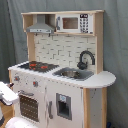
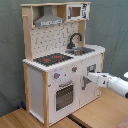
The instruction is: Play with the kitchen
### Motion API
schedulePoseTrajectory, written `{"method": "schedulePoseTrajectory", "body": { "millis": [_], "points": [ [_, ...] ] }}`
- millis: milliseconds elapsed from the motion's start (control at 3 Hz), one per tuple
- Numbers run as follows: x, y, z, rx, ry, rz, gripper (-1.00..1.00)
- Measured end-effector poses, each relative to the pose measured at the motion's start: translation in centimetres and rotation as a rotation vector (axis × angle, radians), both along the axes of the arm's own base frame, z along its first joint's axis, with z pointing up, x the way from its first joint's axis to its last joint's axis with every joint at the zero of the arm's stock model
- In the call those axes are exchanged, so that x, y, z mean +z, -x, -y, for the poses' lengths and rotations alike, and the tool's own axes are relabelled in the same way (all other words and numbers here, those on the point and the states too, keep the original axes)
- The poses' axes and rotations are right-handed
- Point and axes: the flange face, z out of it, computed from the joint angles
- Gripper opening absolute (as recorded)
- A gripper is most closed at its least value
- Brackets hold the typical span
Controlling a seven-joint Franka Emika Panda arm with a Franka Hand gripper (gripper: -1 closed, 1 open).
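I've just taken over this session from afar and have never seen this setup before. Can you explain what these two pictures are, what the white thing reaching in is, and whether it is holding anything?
Both pictures show the same toy kitchen from two cameras that stand off the arm, one to each side of its front.

The white thing is a robot arm, a Franka Panda. In the second exterior view it reaches in from the second exterior view's right, and its gripper is in front of the kitchen, well short of the cupboard door under the sink. In the first exterior view only part of the arm shows, at the first exterior view's left edge.

On the worktop are a black-red hob, the sink and a black faucet. Below the hob are knobs and a windowed oven door; above it, a grey hood.

I cannot tell whether the gripper holds anything.
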Motion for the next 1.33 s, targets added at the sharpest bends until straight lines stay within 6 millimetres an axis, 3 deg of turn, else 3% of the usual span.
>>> {"method": "schedulePoseTrajectory", "body": {
  "millis": [667,1333],
  "points": [
    [2.1,-1.9,1.6,0.017,0.108,-0.046,1.0],
    [2.0,-5.0,3.1,0.039,0.183,-0.089,1.0]
  ]
}}
